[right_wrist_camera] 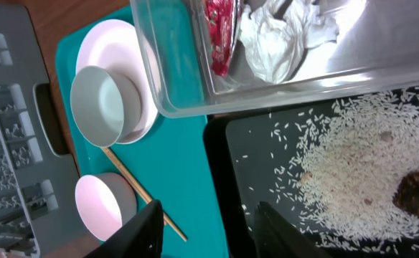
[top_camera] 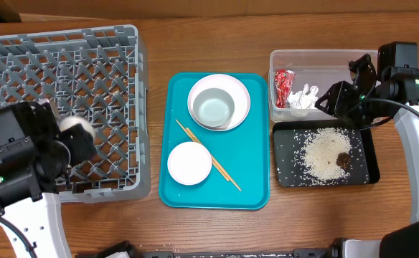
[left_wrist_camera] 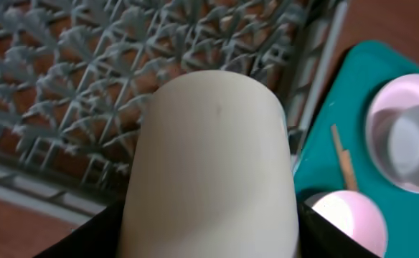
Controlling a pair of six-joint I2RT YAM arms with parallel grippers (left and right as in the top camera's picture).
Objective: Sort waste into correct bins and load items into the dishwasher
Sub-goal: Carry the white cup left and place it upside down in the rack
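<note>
Big grey rack [top_camera: 52, 79] takes up the far left corner of the desk, and that's where the dishes are meant to end up, so my left arm hangs over the middle of it. The teal tray [top_camera: 252, 165] sits mid-desk toward the near edge, and I'd say it's just the pickup spot for whatever isn't loaded yet. Near the far right corner is the clear tub [top_camera: 324, 61] for dry rubbish, with the black tray [top_camera: 287, 161] just beside it on the near side, along the right edge, for food scraps. On the teal tray there's the white plate [top_camera: 239, 87] with the white bowl [top_camera: 215, 109] sitting on it, then the pink bowl [top_camera: 189, 163] nearer the front. The chopsticks [top_camera: 226, 174] lie diagonally between them. The wrapper [top_camera: 283, 86] and tissue [top_camera: 304, 98] are in the tub. The rice [top_camera: 324, 154] and the little brown lump [top_camera: 344, 159] are in the black tray, so the sorting looks done to me. Now the claws: my left claw [left_wrist_camera: 209, 218] is clamped on the white cup [left_wrist_camera: 209, 143] over the rack's grid, one finger on each side. I can't tell if the cup touches the grid yet. My right claw [right_wrist_camera: 209, 233] is partly open and empty, touching nothing, above the spot where the tub meets the black tray.
</note>
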